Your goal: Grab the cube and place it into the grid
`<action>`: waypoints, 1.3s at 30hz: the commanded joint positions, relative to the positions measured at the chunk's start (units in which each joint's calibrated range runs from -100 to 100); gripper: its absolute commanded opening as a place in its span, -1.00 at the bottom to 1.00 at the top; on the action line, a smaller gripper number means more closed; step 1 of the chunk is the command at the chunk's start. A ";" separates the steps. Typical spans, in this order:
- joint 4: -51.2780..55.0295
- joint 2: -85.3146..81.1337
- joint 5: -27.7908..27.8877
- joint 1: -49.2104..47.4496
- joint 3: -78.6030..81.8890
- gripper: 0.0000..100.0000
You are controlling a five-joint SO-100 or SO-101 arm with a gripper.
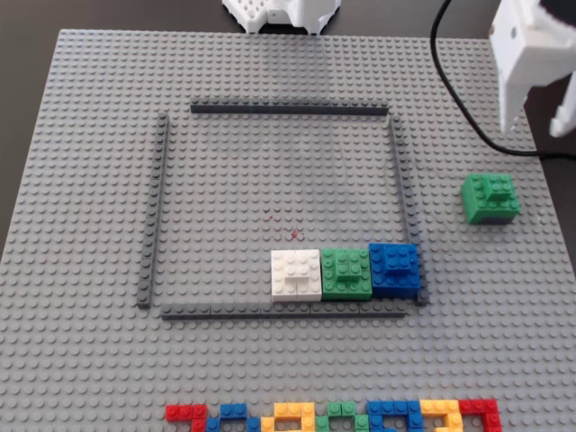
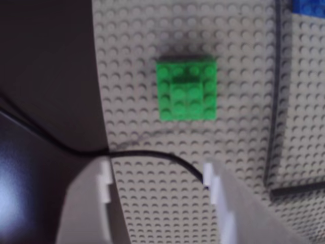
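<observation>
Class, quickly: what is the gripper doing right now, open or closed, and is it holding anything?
Gripper: open, holding nothing; it hangs above the plate short of the cube, which sits outside the grid.

Bare plate (image 1: 504, 297) around the cube (image 1: 490, 198)

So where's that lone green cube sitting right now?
In the fixed view the cube rests on the grey baseplate at the right, outside the grid. It lies below the white end effector; the wrist view shows it just ahead, untouched.

Even, soft light in the fixed view; the wrist view is blurred, dim at left, with the green studded cube (image 2: 188, 90) soft-edged.
</observation>
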 commanded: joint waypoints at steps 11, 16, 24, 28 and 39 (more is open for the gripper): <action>-3.15 5.77 0.83 2.41 -1.23 -0.42; -3.44 7.23 0.78 2.49 -1.05 -0.43; -4.27 7.83 0.59 2.56 -1.14 -0.43; -4.66 8.35 0.59 2.86 -0.41 -0.44; -5.15 9.12 1.03 3.00 1.22 -0.56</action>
